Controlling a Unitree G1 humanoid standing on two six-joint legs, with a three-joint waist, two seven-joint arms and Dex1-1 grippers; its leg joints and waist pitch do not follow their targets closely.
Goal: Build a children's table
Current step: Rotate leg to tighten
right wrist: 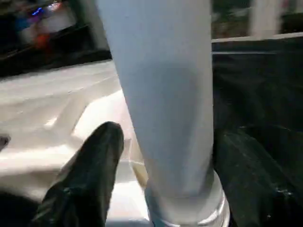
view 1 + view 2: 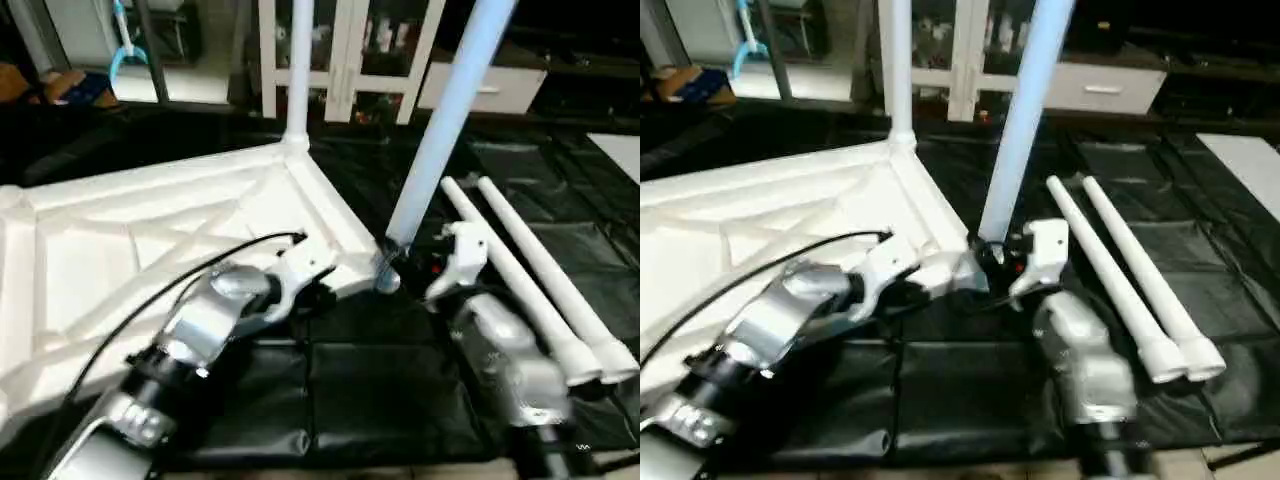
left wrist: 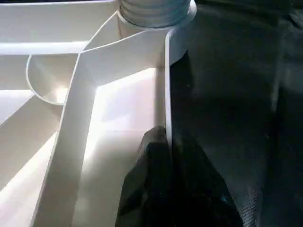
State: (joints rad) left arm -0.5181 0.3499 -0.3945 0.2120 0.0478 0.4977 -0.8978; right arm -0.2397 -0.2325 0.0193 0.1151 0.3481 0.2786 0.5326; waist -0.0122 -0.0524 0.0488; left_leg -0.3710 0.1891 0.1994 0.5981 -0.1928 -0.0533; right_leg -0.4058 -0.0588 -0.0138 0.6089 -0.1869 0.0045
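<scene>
The children's table tabletop (image 2: 150,240) lies upside down in front of you on the black-covered work surface (image 2: 380,390), its white plastic underside facing up with raised ribs crossing in an X and a thin upright rim along each edge. At the far corner a white tube leg (image 2: 298,70) stands upright in its rounded socket. At the near right corner a second leg (image 2: 445,120) rises from its socket, leaning toward your right; its threaded lower end shows at the socket mouth in your left wrist view, so you cannot tell how fully it is seated. Your left gripper (image 3: 165,156) has its two black fingers pressed together over the thin rim of the tabletop, just short of that near corner socket, one finger inside the rim and one outside. Your right gripper (image 1: 161,179) has its fingers (image 1: 90,175) spread to either side of the leaning leg's base, close to the smooth tube but not visibly pressing on it. Two more tapered white legs (image 2: 540,290) lie side by side on the black cover to your right, a gap between their tubes, wider collared ends toward you, just beside your right forearm. The cover is glossy, creased sheeting in joined panels. Beyond the work surface stand white-framed cabinet furniture (image 2: 350,50) and a pale drawer unit (image 2: 490,85).
</scene>
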